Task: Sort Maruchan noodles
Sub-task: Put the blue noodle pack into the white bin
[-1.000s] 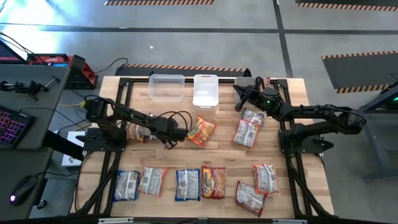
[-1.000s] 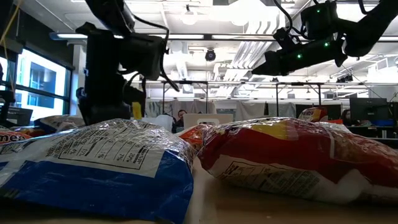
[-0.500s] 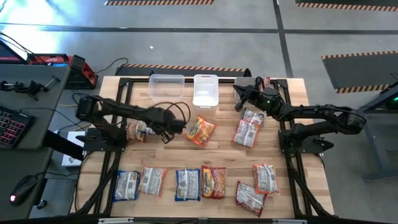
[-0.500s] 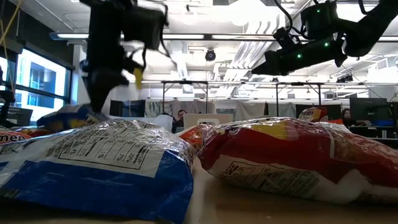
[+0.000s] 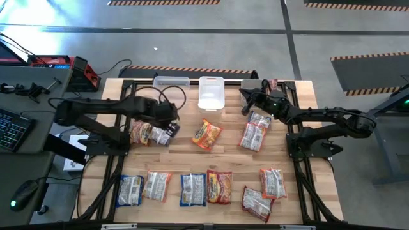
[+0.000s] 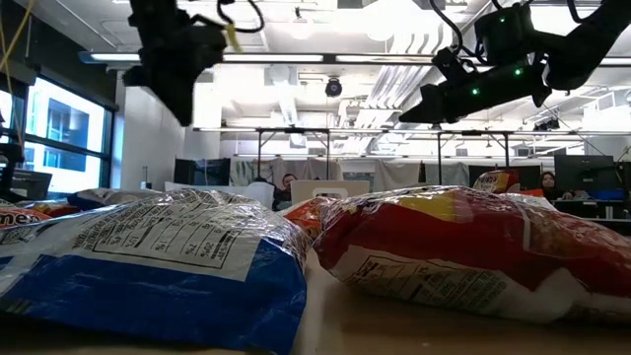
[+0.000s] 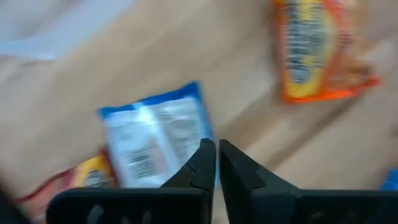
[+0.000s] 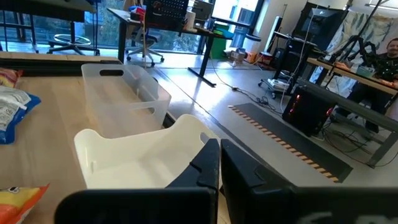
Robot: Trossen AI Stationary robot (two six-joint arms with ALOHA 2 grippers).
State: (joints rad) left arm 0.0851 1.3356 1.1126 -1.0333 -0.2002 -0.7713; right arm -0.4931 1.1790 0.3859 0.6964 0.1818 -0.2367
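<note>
Sorting is between picks here, as far as you can judge: neither arm carries a packet, and most of the Maruchan noodles lie loose on the wooden table [image 5: 223, 156]. Your left gripper [image 5: 171, 115] hangs above the table's left-centre with its fingers pressed together on nothing; the left wrist view shows the two dark tips meeting with only a sliver between them. Just under and beside it lie a blue-and-white packet [image 7: 158, 140] and an orange packet [image 5: 141, 133], touching each other. A second orange packet [image 5: 206, 133] sits apart, toward the centre.

Your right gripper [image 5: 246, 99] waits high at the far right of the table, beside the white bin [image 5: 211, 92], fingers likewise clenched and empty. Two pale packets [image 5: 255, 131] lie just on the near side of it. The clear bin [image 5: 170, 87] stands next to the white one at the far edge, partly covered by the left arm.

Along the near edge you have a row of packets [image 5: 193, 188], blue-and-white and red kinds mixed, with more [image 5: 265, 190] toward the right.

For the next move, you would likely spread the left fingers, come down over the blue-and-white packet and take it alone, since the orange one touches it and could drag along. Which bin takes which kind cannot be told from here.
</note>
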